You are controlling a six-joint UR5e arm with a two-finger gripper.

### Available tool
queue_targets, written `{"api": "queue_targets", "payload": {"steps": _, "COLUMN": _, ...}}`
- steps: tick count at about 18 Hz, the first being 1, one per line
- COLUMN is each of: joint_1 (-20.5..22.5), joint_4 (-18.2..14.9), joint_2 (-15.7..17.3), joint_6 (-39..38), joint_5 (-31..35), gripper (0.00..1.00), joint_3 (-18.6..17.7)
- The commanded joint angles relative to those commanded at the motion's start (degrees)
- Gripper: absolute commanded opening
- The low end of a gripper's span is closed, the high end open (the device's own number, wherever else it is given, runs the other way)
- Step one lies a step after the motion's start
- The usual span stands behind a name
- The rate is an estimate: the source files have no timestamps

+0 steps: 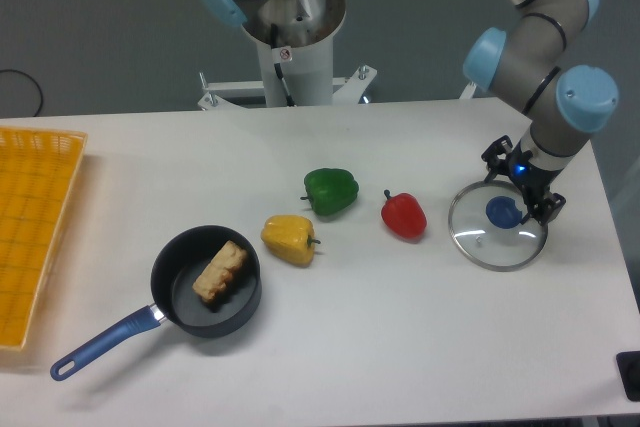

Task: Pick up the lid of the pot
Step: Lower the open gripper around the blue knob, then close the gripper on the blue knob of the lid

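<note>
At the right, the gripper (pixel 520 181) comes in from the upper right, fingers spread apart and angled down to the left. Beneath and slightly left of it, the clear round pot lid (pixel 492 250) lies on the table, with a blue knob (pixel 503 211) at its middle. One fingertip is above the lid's upper edge and the other near its right edge; the knob shows just to the lower left of the gap. Whether either finger touches the lid cannot be made out.
A red pepper (pixel 404 216) lies just left of the lid, with a green pepper (pixel 331 191) and a yellow pepper (pixel 290 239) farther left. A black pan (pixel 167 267) holds a brown item (pixel 220 272). A yellow crate (pixel 38 237) stands at the left edge.
</note>
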Motion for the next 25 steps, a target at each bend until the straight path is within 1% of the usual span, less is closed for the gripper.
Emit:
{"api": "queue_targets", "payload": {"steps": 3, "joint_1": -1.0, "joint_4": 0.2, "joint_2": -0.9, "joint_6": -1.8, "joint_5": 0.0, "gripper": 1.0, "joint_3": 0.7}}
{"api": "queue_targets", "payload": {"steps": 7, "joint_1": -1.7, "joint_4": 1.6, "joint_2": -1.6, "joint_6": -3.0, "joint_5": 0.0, "gripper": 1.0, "joint_3": 0.7}}
{"api": "queue_targets", "payload": {"steps": 25, "joint_1": -1.6, "joint_4": 2.5, "joint_2": -1.8, "joint_6": -2.4, "joint_5": 0.9, "gripper": 1.0, "joint_3": -0.2}}
